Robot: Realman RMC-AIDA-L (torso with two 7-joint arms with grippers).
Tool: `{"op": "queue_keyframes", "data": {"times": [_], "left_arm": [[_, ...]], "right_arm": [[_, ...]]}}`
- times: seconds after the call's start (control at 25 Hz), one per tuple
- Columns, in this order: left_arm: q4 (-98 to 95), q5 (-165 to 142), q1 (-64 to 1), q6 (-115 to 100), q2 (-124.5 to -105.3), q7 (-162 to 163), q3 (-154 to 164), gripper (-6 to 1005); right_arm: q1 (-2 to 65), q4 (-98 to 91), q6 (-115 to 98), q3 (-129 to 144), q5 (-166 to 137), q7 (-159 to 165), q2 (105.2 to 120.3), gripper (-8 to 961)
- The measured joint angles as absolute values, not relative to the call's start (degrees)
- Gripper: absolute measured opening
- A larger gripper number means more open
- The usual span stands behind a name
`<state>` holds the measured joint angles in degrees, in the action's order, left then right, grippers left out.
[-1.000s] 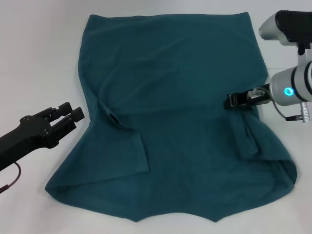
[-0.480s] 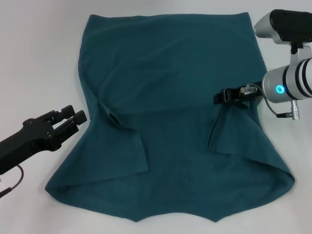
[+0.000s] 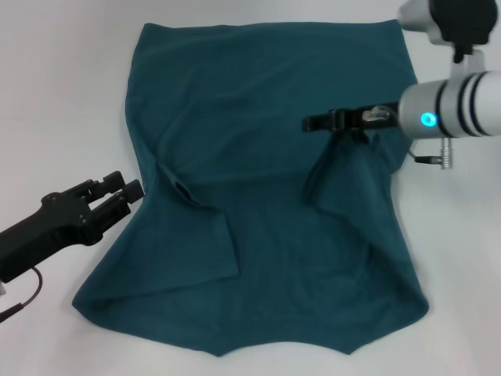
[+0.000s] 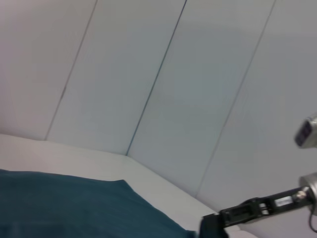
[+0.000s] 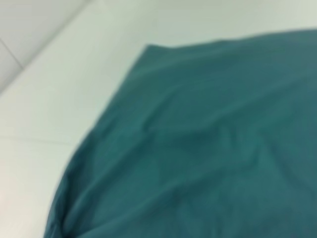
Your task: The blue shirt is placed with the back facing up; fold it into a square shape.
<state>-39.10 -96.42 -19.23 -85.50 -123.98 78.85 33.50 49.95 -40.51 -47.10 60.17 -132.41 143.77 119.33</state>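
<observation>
Your right gripper (image 3: 321, 123) has travelled further in over the blue shirt (image 3: 258, 133) since a moment ago, dragging the right-hand edge with it, and the fold line on that side has crept toward the middle. There's one shirt here, dark teal, spread across the white table (image 3: 63, 94) and filling most of the head view, straight hem at the far side and a wavy edge nearest you. The cloth hangs in a peaked flap right under the right gripper, so its fingers are pinched closed on the blue shirt, lifting that edge above the flat body. One sleeve is already tucked over on the left, its crease running down from a small pucker. Two arms in play: your left gripper (image 3: 121, 190) sits low at the shirt's left margin, just beside the fabric; whether it touches you can't tell, nor whether its fingers are parted. From the left wrist you catch the shirt's far corner (image 4: 74, 208) and the right gripper (image 4: 213, 225) beyond.
</observation>
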Motion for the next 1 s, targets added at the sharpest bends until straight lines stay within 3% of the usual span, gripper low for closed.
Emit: {"op": "queue_keyframes", "data": {"times": [0.2, 0.48, 1.0], "left_arm": [[-39.10, -96.39, -19.20, -86.73, -123.94, 78.93, 33.57, 442], [-39.12, -96.05, -17.86, -87.44, -124.02, 79.00, 33.16, 440], [-39.12, -95.67, -18.58, -87.51, -124.02, 79.11, 33.13, 441]], "right_arm": [[52.65, -37.06, -46.94, 60.65, -136.84, 145.85, 119.59, 753], [46.82, -40.66, -49.52, 60.28, -137.48, 147.46, 119.55, 745], [33.52, -67.13, -69.09, 64.01, -132.23, 152.38, 119.96, 741]]}}
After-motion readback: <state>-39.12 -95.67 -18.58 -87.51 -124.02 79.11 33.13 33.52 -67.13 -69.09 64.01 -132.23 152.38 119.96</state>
